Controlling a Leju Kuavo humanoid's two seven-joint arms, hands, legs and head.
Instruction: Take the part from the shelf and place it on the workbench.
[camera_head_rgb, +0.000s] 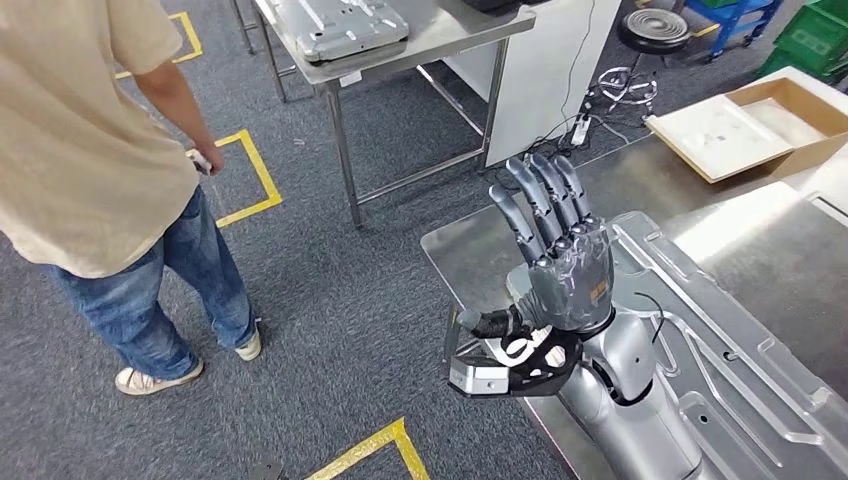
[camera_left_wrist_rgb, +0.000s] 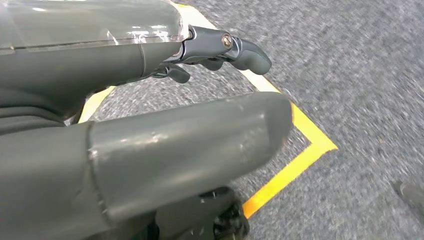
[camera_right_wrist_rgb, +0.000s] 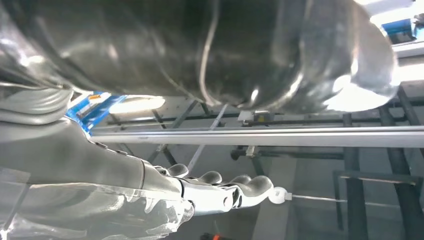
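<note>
- The fingers (camera_head_rgb: 540, 200) of the right hand (camera_head_rgb: 560, 262) stand straight and spread in the head view, grasping nothing.
- The left wrist view shows the left hand (camera_left_wrist_rgb: 150, 150) over grey carpet (camera_left_wrist_rgb: 360, 75) and yellow tape (camera_left_wrist_rgb: 300, 165), its fingers loose and empty.
- The part (camera_head_rgb: 740, 340), a ribbed silver metal panel, lies flat on the workbench (camera_head_rgb: 470, 250) beneath the right arm.

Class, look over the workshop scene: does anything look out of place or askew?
Nothing stands out: the metal part lies within the top of the workbench, supported there. The right hand is raised above it, fingers spread. A person stands close by.
</note>
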